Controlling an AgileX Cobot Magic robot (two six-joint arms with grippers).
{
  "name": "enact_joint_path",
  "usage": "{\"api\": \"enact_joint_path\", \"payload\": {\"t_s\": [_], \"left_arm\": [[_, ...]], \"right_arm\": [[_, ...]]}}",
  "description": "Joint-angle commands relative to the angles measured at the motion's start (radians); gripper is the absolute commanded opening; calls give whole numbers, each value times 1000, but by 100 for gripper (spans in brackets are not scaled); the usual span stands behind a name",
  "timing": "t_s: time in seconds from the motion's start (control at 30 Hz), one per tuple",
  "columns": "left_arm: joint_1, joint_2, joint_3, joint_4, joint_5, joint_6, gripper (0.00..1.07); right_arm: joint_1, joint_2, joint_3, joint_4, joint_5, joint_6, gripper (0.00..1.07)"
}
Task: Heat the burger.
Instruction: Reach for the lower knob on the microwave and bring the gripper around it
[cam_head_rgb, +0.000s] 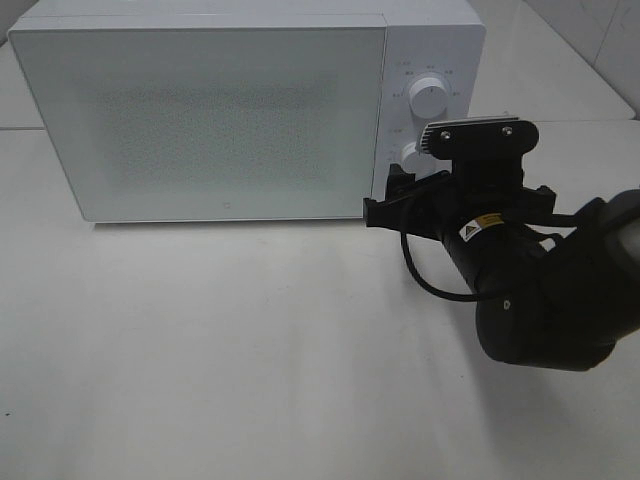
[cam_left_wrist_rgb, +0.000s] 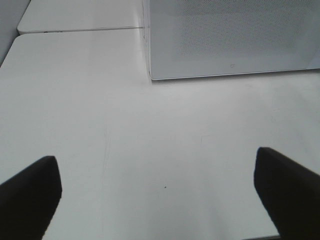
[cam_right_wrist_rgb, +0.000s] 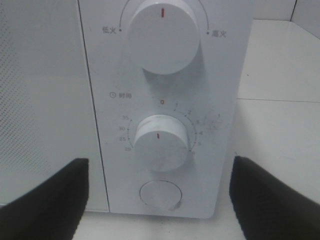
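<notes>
We see a white microwave on the white table. Its door is shut, with a frosted, dotted window.

The burger is not in sight in any view. We cannot see through the door, so we cannot tell whether it sits inside the microwave.

The right gripper is right in front of the microwave's control panel, at the height of the lower knob. In the right wrist view, the right gripper has its fingers spread wide and released, grasping nothing. The timer knob shows between them with clear gaps on both sides. The upper knob is above the timer knob on the panel and carries a red mark on top. A round button is below the timer knob, near the microwave's base. From the high camera, the upper knob is fully visible, while the lower one is partly hidden behind the black wrist.

The left gripper does not show from the high camera. In its own wrist view, it hangs over bare table in front of the microwave's door-side corner. Its fingers are wide apart, released and empty.
</notes>
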Motion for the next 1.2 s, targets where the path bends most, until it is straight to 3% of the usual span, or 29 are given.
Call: {"api": "enact_joint_path", "payload": {"t_s": [0.03,0.7,1.2], "left_arm": [[-3,-24,4,-6,-2,-1,100],[-3,-24,4,-6,-2,-1,100],[-3,-24,4,-6,-2,-1,100]], "right_arm": [[-10,14,-28,-25,-153,17,75],[-81,141,-173,-91,-109,33,75],[-81,143,-176,-64,-104,38,74]]}}
